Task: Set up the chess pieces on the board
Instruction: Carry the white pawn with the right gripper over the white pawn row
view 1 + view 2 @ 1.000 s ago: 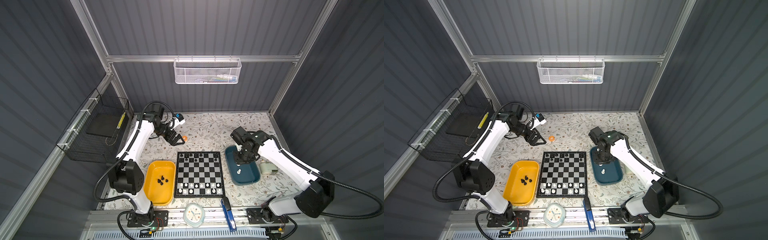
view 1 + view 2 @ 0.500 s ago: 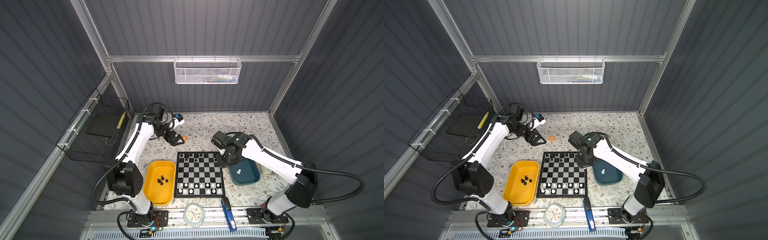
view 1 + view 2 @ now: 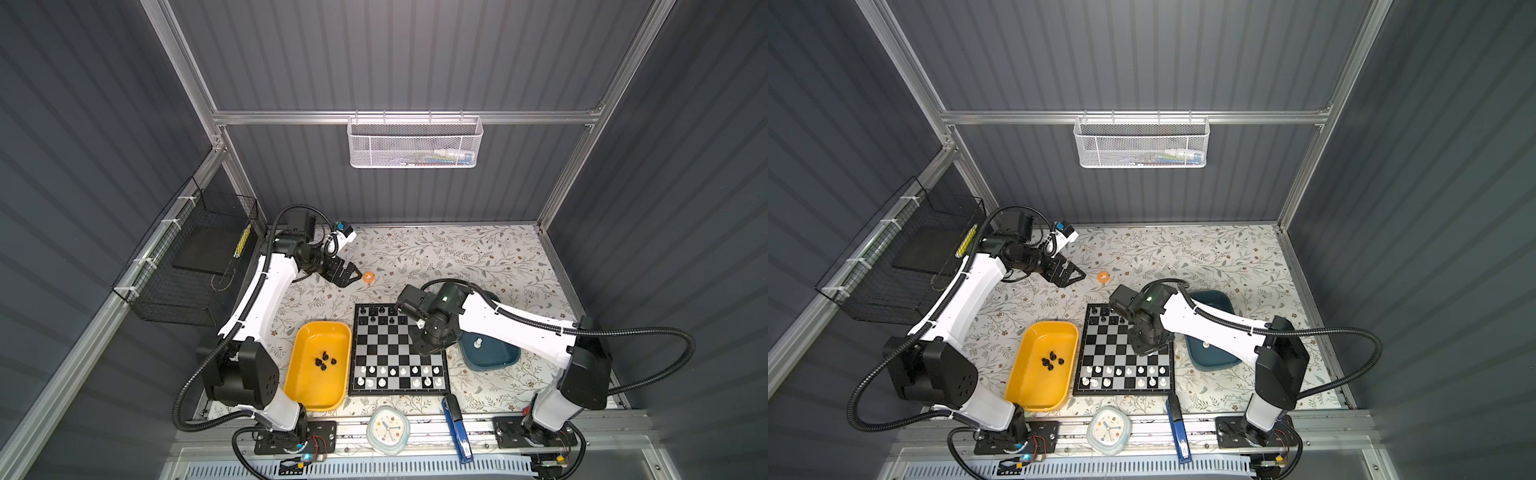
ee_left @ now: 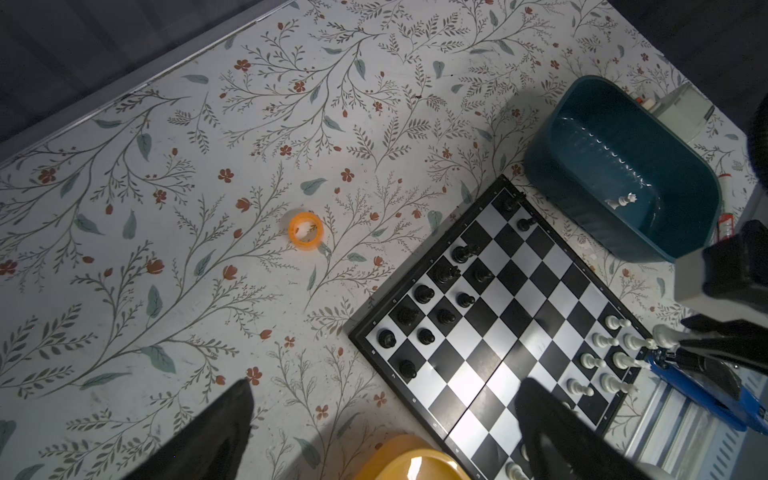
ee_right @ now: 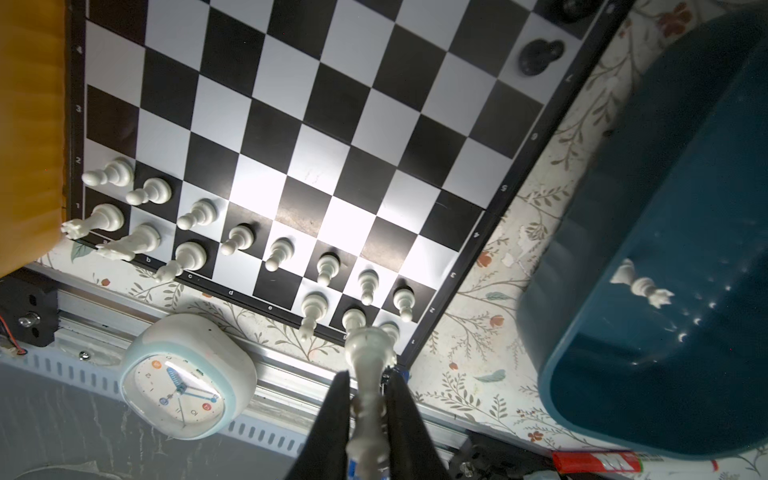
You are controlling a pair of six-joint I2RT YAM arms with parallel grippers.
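Chess pieces (image 5: 239, 239) stand white along the near edge of the board (image 3: 386, 345) and black at its far edge, some hidden under the right arm. Right tool (image 5: 365, 386), hidden beneath its wrist from above, is clamped on a white piece (image 5: 368, 353) over the board's right side. Left tool (image 3: 348, 277) hangs spread apart over the far-left worktop (image 3: 457, 257). Another chessman (image 5: 642, 286) lies in the teal tray (image 3: 505, 359).

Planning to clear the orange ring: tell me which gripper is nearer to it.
Left. The left gripper hangs open just beside the ring; the right gripper is farther off, over the board, shut on a white piece.
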